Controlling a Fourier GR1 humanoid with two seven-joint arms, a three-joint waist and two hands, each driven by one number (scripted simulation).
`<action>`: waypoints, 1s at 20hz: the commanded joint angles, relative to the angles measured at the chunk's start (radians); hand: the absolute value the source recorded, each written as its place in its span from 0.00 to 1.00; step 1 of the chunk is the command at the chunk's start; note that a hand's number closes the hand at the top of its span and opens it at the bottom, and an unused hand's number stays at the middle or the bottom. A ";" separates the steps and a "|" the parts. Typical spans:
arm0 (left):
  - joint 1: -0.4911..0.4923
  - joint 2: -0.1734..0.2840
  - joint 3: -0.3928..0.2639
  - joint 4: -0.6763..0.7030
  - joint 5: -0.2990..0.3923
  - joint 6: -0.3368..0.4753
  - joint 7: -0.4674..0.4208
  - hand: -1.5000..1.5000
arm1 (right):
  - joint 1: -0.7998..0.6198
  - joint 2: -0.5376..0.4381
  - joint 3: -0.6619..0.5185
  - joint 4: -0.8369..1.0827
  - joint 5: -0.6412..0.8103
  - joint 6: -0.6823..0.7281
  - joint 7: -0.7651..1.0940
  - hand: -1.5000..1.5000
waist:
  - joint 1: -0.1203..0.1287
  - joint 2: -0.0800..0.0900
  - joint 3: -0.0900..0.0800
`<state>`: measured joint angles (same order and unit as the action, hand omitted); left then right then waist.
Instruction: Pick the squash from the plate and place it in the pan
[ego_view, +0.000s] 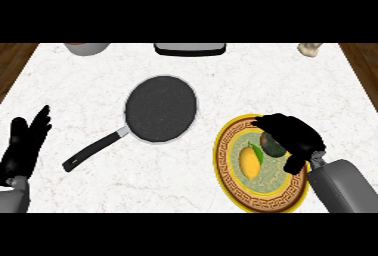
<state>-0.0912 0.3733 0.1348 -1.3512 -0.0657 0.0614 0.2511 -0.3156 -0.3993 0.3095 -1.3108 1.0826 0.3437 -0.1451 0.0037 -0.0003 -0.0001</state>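
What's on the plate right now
On the plate lies a yellow fruit with a green leaf, and beside it a dark green squash. The right hand curls over the squash, hiding its far side.

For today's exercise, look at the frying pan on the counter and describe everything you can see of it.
The pan is round and dark, with a speckled black cooking surface inside a thin pale grey rim. A straight black handle joins it by a short silvery neck and points toward the view's lower left. It lies flat and upright on the white marbled counter, left of the patterned plate. Nothing lies in it, and neither hand touches it.
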 joint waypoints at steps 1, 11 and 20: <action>-0.031 -0.009 0.007 0.020 -0.020 -0.003 0.006 0.50 | -0.045 0.042 0.015 0.125 0.069 -0.097 -0.078 1.00 | 0.002 0.002 0.000; -0.012 -0.025 0.039 0.021 -0.048 -0.019 -0.015 0.50 | -0.040 0.058 -0.064 0.125 0.151 -0.190 -0.140 1.00 | -0.001 0.000 0.000; 0.038 -0.009 0.078 0.039 -0.042 0.020 -0.018 0.50 | 0.242 0.341 -0.191 -0.051 0.131 -0.179 0.497 1.00 | -0.101 -0.032 -0.005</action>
<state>-0.0811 0.3502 0.1892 -1.3173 -0.1061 0.0677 0.2409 -0.2083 -0.1749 0.1558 -1.3174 1.2105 0.1715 0.1283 -0.0556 -0.0302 -0.0111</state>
